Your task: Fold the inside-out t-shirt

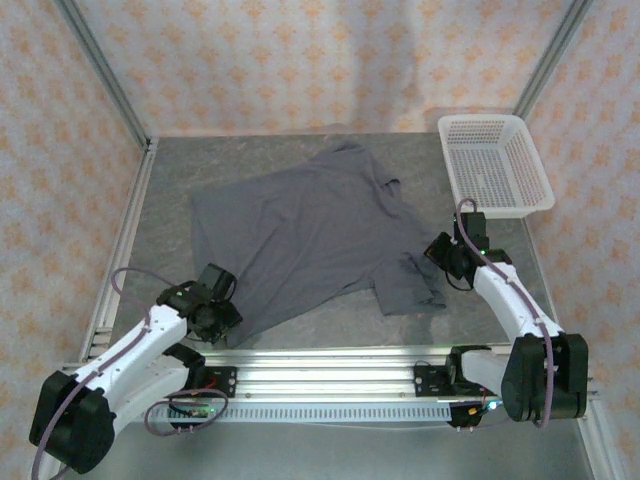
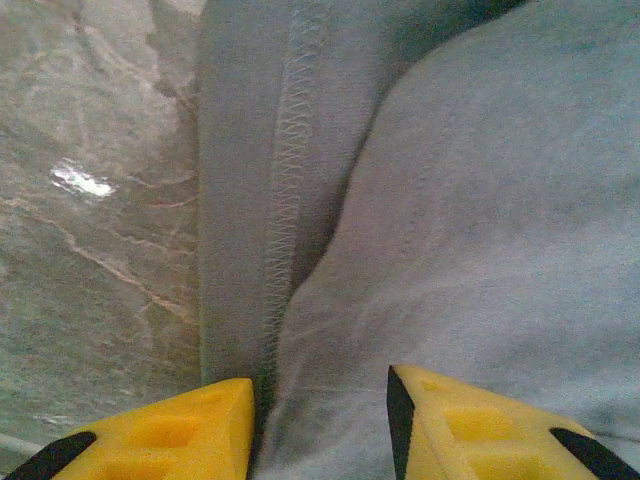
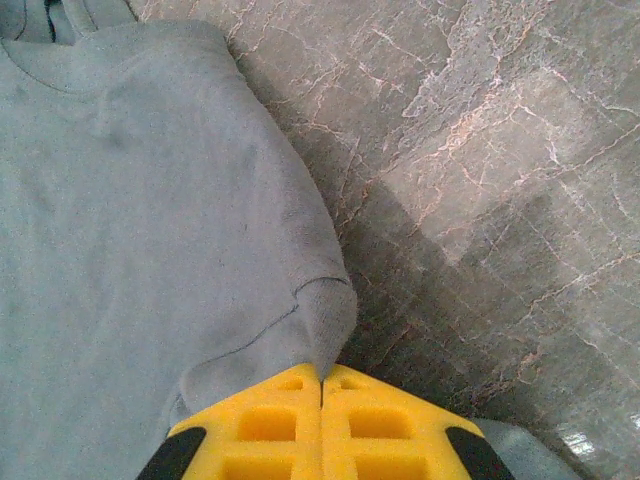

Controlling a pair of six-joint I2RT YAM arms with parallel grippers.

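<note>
Toward the desk's right edge, the right hand (image 3: 321, 375) has its yellow fingers pressed together on the very tip of a sleeve of the inside-out t-shirt (image 1: 310, 235), a thin bite that could slip free on any pull. Nearer the left corner, the left hand (image 2: 320, 385) stands spread astride the stitched hem (image 2: 285, 200), with no pinch to be seen. Should one arm lift before the other has cloth, the shirt would likely drag sideways and bunch rather than fold. The dark grey shirt lies spread but askew across the middle of the desk (image 1: 165, 190), its near right part rumpled, so a crooked crease looks probable. The desk's top is grey and stone-patterned and looks smooth, with a bright glare spot, and may offer little hold against sliding. A white mesh basket (image 1: 500, 210) sits at the far right corner, close to the right arm, and a wide swing might knock it. Aluminium posts (image 1: 100, 70) frame walls of pale, orange-patterned paper (image 1: 300, 60); a slotted rail (image 1: 330, 365) runs along the near edge.
</note>
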